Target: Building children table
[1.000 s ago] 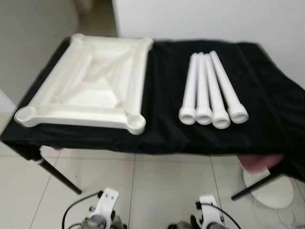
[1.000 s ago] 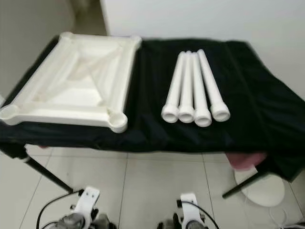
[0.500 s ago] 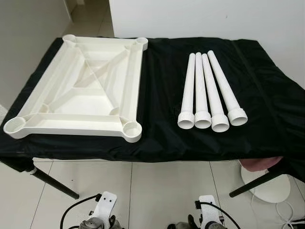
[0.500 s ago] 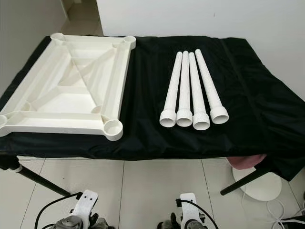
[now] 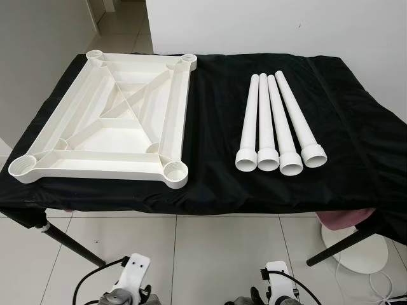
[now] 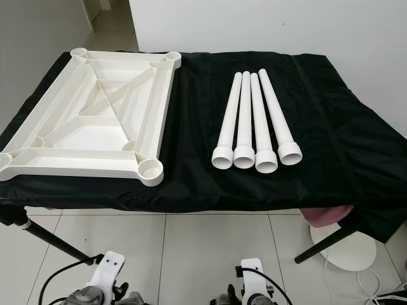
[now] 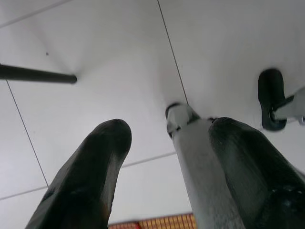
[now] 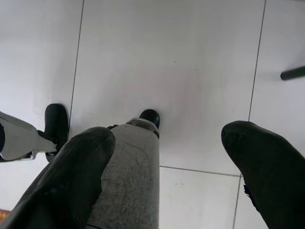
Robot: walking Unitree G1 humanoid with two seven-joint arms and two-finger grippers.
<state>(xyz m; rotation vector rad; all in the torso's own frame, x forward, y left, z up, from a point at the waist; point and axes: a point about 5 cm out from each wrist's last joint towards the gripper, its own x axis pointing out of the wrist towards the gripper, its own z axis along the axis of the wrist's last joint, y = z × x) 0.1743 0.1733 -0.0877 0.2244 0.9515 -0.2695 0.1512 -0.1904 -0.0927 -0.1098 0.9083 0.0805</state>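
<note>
An upturned white tabletop (image 5: 105, 121) is laid at nine o'clock on a black-draped table (image 5: 356, 146), its corner sockets (image 5: 175, 171) exposed, apparently to receive legs. Four white legs (image 5: 276, 127) are lined up touching at three o'clock. Both arms are hung low at six o'clock, the left gripper (image 7: 167, 157) and right gripper (image 8: 167, 162) spread apart, nothing grasped, pointed at the tiled floor (image 8: 190, 57).

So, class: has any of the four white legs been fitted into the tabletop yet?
No: all four legs lie side by side on the black cloth, apart from the upturned tabletop.
</note>
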